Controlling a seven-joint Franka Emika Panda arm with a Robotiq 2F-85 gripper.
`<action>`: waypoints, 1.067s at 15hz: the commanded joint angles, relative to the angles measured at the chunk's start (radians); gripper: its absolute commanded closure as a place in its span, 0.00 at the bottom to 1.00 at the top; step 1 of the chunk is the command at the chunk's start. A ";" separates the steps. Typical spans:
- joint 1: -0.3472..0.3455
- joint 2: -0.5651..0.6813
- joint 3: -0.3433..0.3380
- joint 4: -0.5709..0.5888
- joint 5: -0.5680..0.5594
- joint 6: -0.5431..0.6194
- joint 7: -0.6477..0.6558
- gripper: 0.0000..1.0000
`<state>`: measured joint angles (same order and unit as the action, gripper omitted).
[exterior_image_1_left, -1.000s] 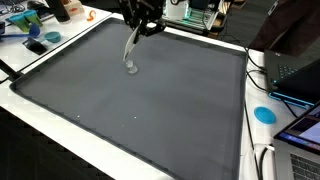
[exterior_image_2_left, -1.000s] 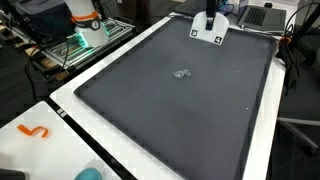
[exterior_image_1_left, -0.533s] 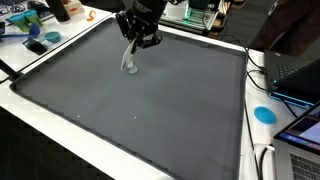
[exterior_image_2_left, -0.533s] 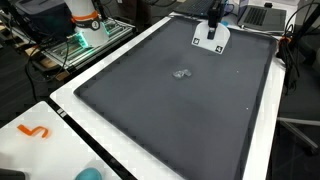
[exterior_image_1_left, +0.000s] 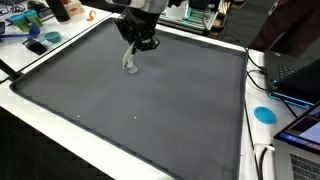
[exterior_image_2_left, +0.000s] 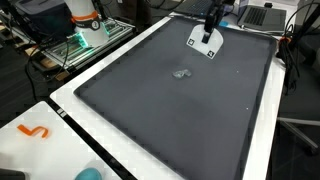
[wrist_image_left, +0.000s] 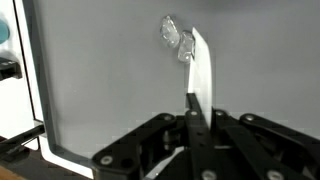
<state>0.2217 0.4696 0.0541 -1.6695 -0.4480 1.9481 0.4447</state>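
Note:
My gripper (exterior_image_1_left: 141, 42) is shut on a flat white strip (exterior_image_1_left: 131, 54) and holds it above the far part of a large dark grey mat (exterior_image_1_left: 150, 110). In the other exterior view the gripper (exterior_image_2_left: 210, 27) carries the strip (exterior_image_2_left: 205, 44) as a tilted white rectangle. A small clear crumpled piece (exterior_image_1_left: 130, 68) lies on the mat (exterior_image_2_left: 180, 120), and shows apart from the strip there (exterior_image_2_left: 181, 73). In the wrist view the strip (wrist_image_left: 203, 80) rises from the jaws (wrist_image_left: 192, 125), its tip beside the clear piece (wrist_image_left: 172, 36). I cannot tell whether they touch.
The mat lies on a white table. A blue disc (exterior_image_1_left: 264, 114), a laptop (exterior_image_1_left: 300, 75) and cables sit at one side. An orange squiggle (exterior_image_2_left: 35, 131) lies on a separate white table. A wire rack with an orange and white object (exterior_image_2_left: 85, 15) stands beyond the table.
The gripper has come down and shifted slightly toward the clear piece, and the white strip has tilted. The clear piece has not moved.

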 joint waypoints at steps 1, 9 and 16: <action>0.013 0.061 -0.017 0.076 0.046 -0.093 -0.034 0.99; -0.001 0.109 -0.029 0.109 0.094 -0.075 -0.063 0.99; -0.029 0.102 -0.037 0.118 0.145 -0.014 -0.077 0.99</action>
<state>0.2101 0.5715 0.0232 -1.5589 -0.3525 1.9036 0.3993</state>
